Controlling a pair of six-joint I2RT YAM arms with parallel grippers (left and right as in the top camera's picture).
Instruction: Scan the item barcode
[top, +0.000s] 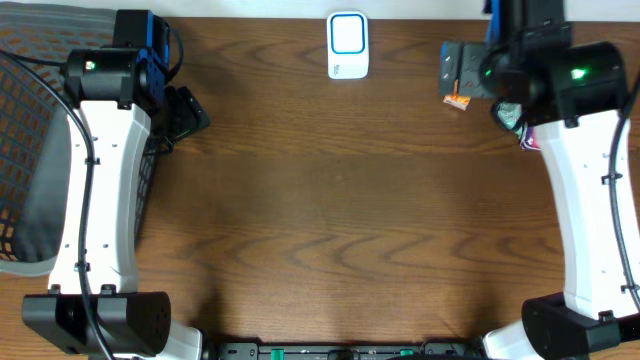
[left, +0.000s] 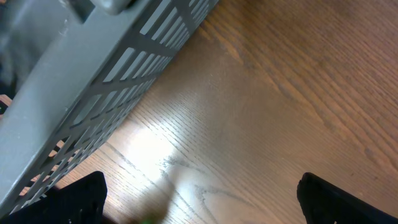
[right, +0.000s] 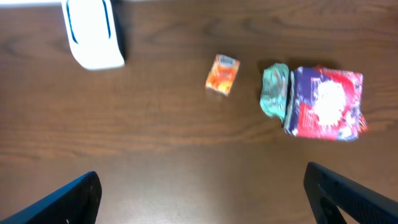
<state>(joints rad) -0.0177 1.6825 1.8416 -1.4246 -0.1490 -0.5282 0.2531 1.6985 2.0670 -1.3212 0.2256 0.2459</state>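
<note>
A white barcode scanner (top: 347, 45) with a blue outline stands at the table's far middle; it also shows in the right wrist view as the scanner (right: 93, 34). Four items lie on the wood to its right: a small orange packet (right: 222, 73), a teal crumpled item (right: 274, 90), a red-and-purple packet (right: 323, 102) and a red wrapper partly under it. From overhead only the orange packet (top: 458, 100) shows well. My right gripper (right: 205, 199) hovers open over bare wood short of them, empty. My left gripper (left: 202, 205) is open and empty beside the basket.
A grey mesh basket (top: 30, 150) takes up the left edge, and its slotted wall (left: 93, 81) runs close along my left gripper (top: 188, 115). The right arm (top: 580, 180) covers part of the items at the far right.
</note>
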